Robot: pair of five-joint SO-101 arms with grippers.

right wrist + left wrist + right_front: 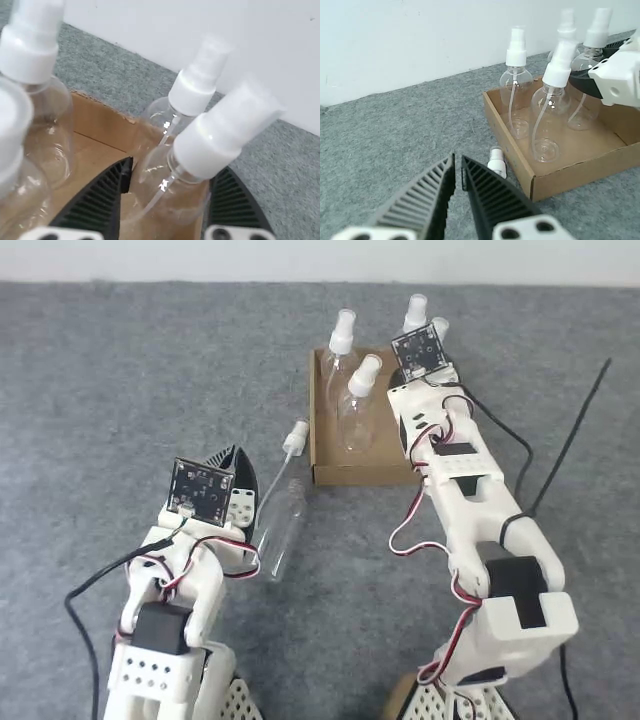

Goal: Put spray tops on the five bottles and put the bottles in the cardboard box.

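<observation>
A shallow cardboard box [330, 475] sits at the table's far middle. Four clear bottles with white spray tops stand in it, two at the back [340, 355] and two nearer [358, 410]. My right gripper [428, 340] hangs over the box's right side. In the right wrist view its jaws [167, 175] are on both sides of a capped bottle [165, 185], with another bottle [192, 95] behind it. A fifth bottle [280, 520] lies uncapped on the carpet left of the box, its spray top [496, 161] loose beside it. My left gripper [458, 175] is shut and empty, just beside that bottle.
Grey carpet [120, 390] covers the table, with a white wall [420, 40] behind. The box's left wall [580, 172] rises between the lying bottle and the standing ones. A black cable [570, 440] trails to the right of the right arm.
</observation>
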